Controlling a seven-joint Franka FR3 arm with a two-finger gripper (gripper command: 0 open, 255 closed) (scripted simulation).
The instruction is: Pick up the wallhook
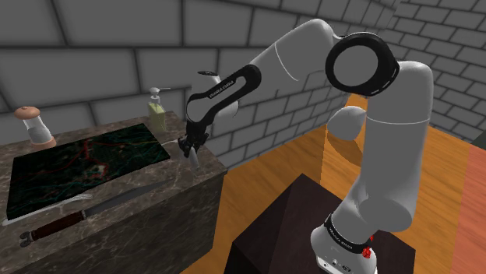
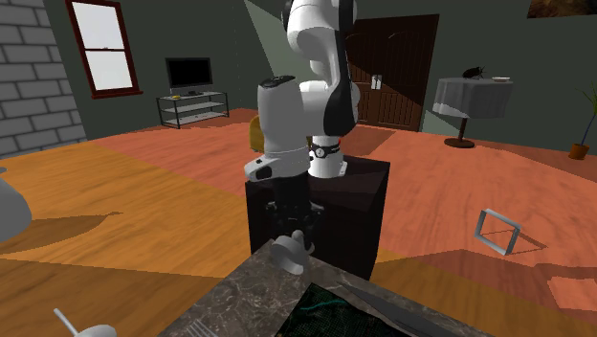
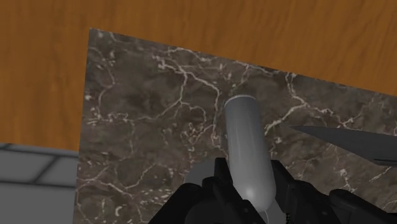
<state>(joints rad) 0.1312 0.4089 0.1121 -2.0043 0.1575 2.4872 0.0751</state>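
The gripper point(image 1: 191, 152) hangs just left of the shoulder view's middle, pointing down over the right-hand corner of the marble counter point(image 1: 181, 176), its fingers drawn narrow on the grey wallhook point(image 1: 195, 161); whether the hook touches the stone I cannot tell; a dark mat point(image 1: 86, 167) covers most of the counter at middle left, with a soap dispenser point(image 1: 158, 115) behind it, a grinder point(image 1: 36, 128) at the far left and a knife point(image 1: 78, 216) at lower left; the stand point(image 1: 311, 226) fills the lower right.

In the second exterior view the gripper point(image 2: 292, 228) points down at lower centre, the wallhook point(image 2: 289, 252) under it at the counter's point(image 2: 249, 306) far edge; the stand point(image 2: 354, 211) rises behind; a television point(image 2: 188, 73) sits at upper left, a round table point(image 2: 474, 96) at upper right.

In the wrist view the gripper point(image 3: 253, 188) clasps the wallhook point(image 3: 245, 143), a rounded grey peg, between its black fingers point(image 3: 219, 184); the peg reaches out past the fingertips over the counter point(image 3: 146, 114), near its corner; the knife's point(image 3: 343, 143) blade lies just beside the peg.
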